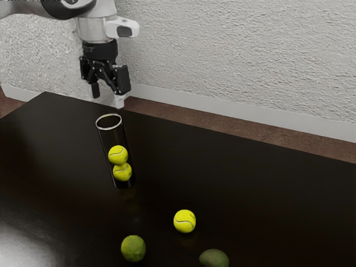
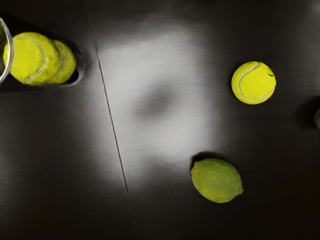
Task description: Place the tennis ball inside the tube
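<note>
Lime [image 2: 217,180], green fruit [image 1: 214,258] (darker, duller), glossy black table [image 1: 250,183], rough wall [image 1: 250,55]

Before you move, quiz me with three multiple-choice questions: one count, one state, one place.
1. How many tennis balls are in the tube? A) one B) two C) three
2. How is the hand? A) shut on a ball B) shut, empty C) open, empty
3. Where is the loose ball? A) on the table B) in the tube C) in the hand

Answers:
1 B: two show, stacked, through the clear wall.
2 C: its fingers stand apart, nothing between.
3 A: it lies outside the tube.
</note>
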Controlling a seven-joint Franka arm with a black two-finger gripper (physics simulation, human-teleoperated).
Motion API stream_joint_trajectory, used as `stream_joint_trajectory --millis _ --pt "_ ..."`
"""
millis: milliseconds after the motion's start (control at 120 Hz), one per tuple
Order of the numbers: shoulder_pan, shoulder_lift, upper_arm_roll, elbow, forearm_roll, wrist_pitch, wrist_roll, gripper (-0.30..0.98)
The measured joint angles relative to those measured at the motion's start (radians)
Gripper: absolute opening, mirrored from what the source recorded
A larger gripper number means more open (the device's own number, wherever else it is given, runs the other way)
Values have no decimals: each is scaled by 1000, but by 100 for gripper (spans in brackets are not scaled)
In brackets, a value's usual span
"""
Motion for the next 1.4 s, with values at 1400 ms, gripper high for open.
stream_joint_trajectory --millis 1400 --pt "-18 252 -149 -578 -207 902 -64 69"
